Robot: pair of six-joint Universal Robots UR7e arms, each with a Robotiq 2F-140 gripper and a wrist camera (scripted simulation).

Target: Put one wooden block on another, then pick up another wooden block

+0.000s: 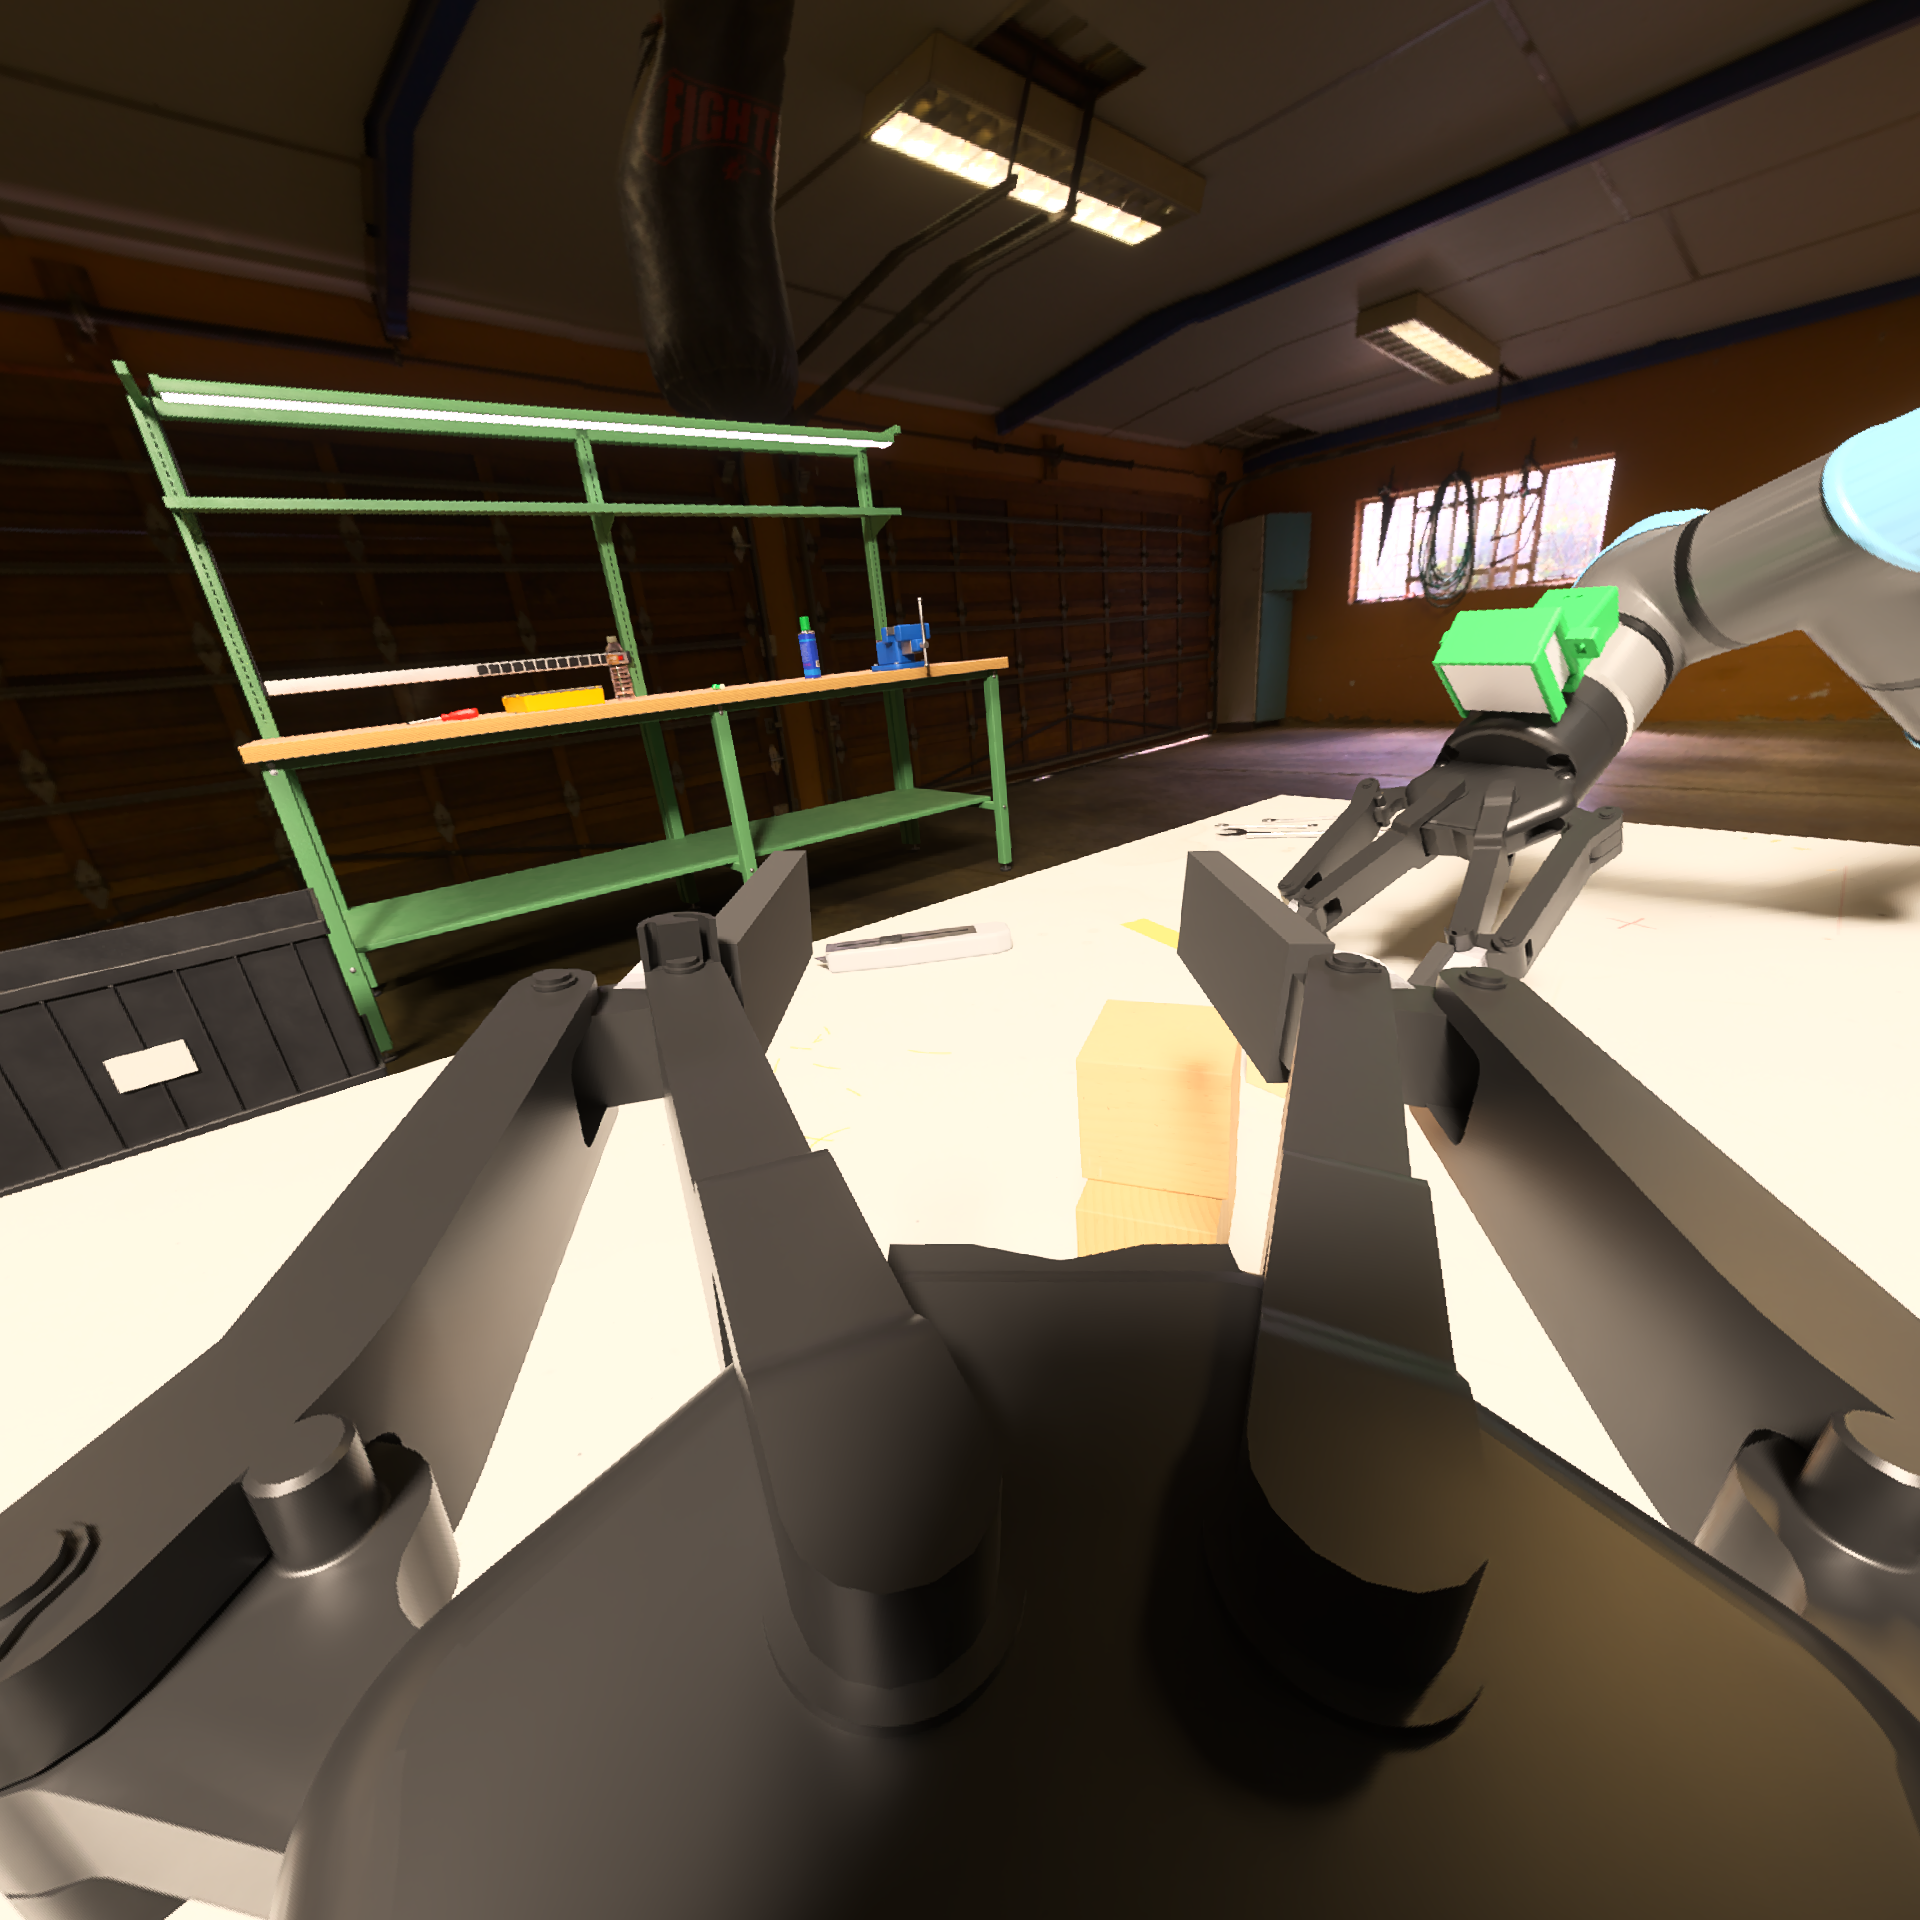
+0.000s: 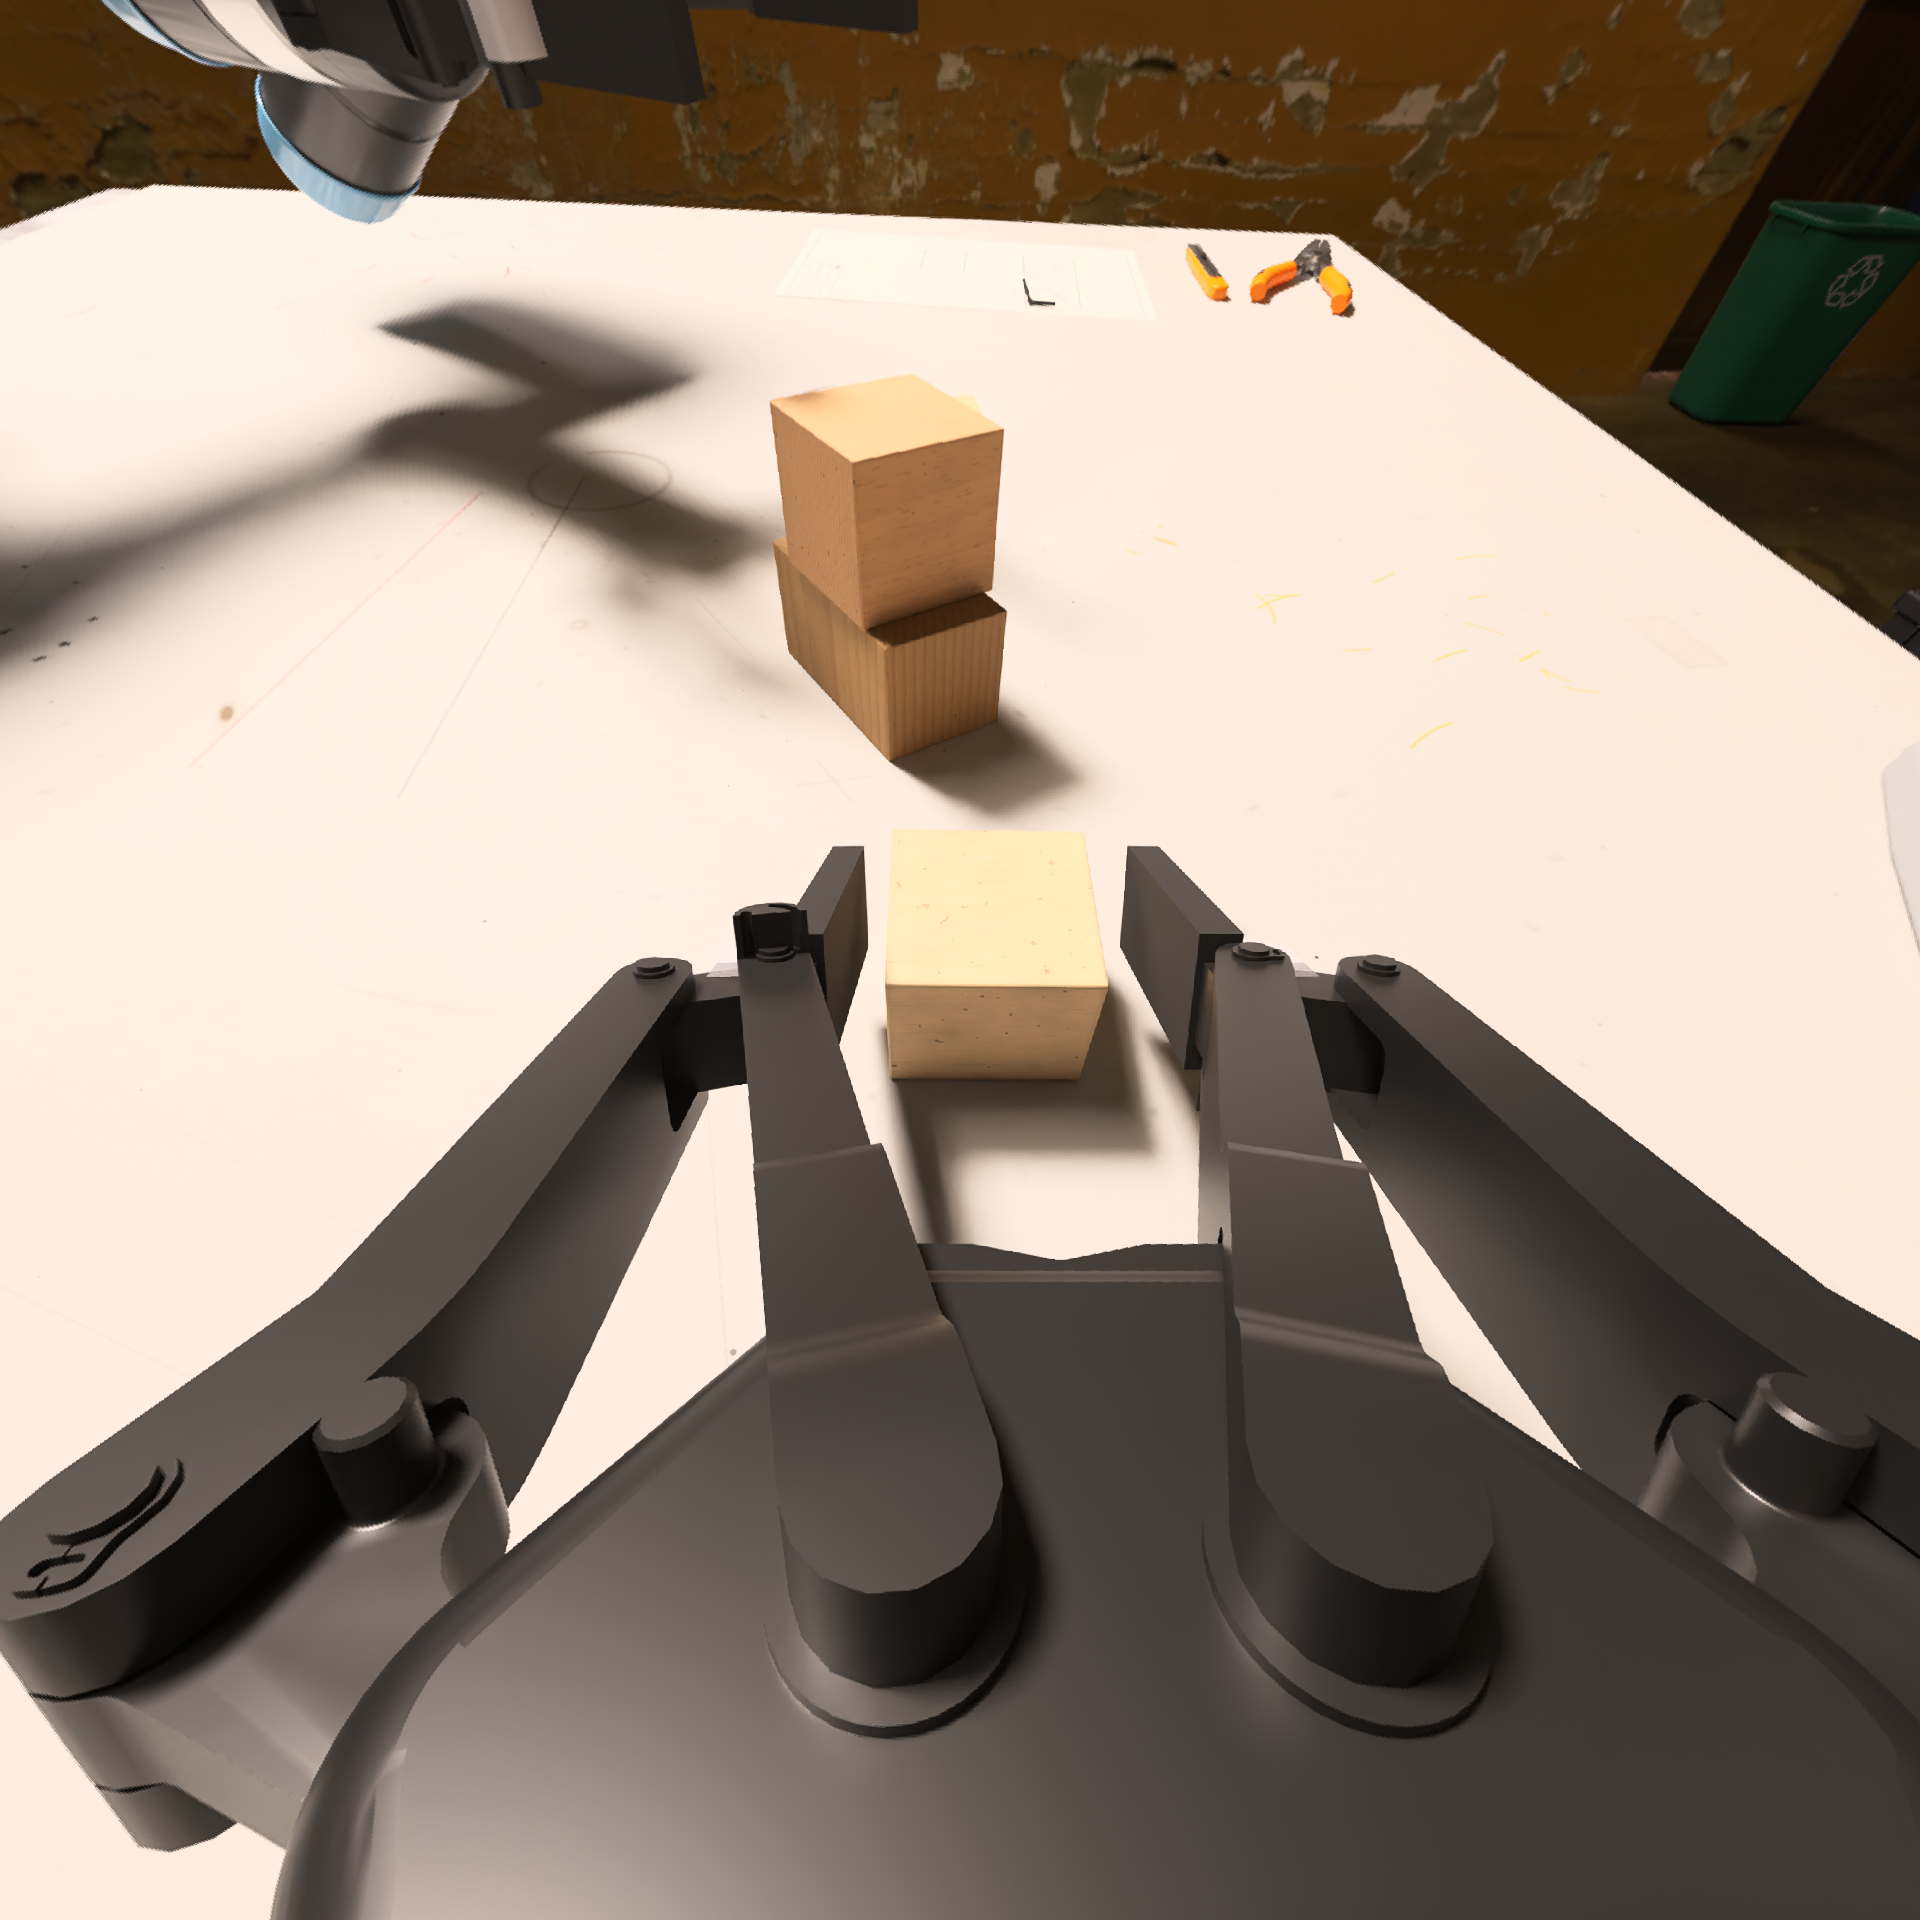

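The pale cream wooden cube (image 2: 992, 951) sits on the white table (image 2: 312, 831), directly between the right gripper (image 2: 994, 914) fingers, which stand apart with a gap on each side. Just beyond it stands the stack: a light tan block (image 2: 894, 499) on a darker brown block (image 2: 914, 675), slightly twisted. The left gripper (image 1: 997, 925), also spread and empty, hovers to one side of that stack, held level.
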